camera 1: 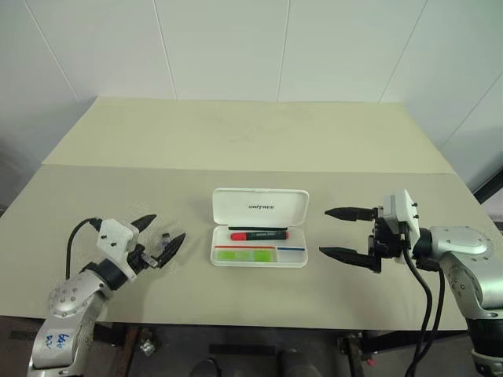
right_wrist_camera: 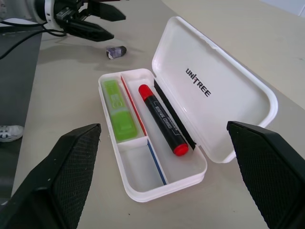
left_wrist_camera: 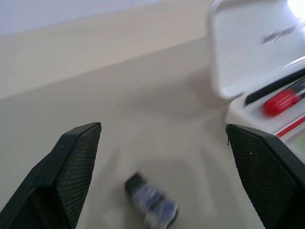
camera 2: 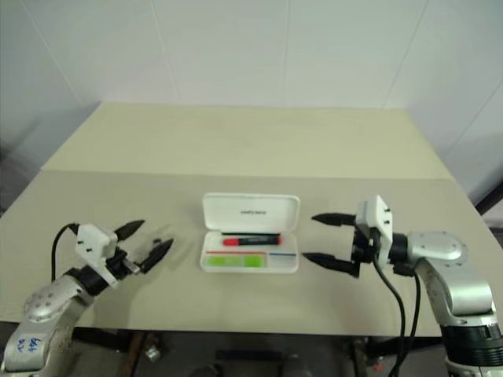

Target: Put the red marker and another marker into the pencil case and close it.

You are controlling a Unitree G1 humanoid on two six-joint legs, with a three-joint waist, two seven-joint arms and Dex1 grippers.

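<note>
Overhead, white wall panels [camera 1: 236,47] back the beige table [camera 1: 236,133] — both grippers' fingers apart.

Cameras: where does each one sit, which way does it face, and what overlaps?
Head stereo pair: looks forward and down over the table; shows the left gripper, right gripper, open pencil case.
Left wrist: along its own fingers toward the case; small dark object between them.
Right wrist: over the case, red marker, green item; left gripper beyond.
Shared: the case, red marker.
</note>
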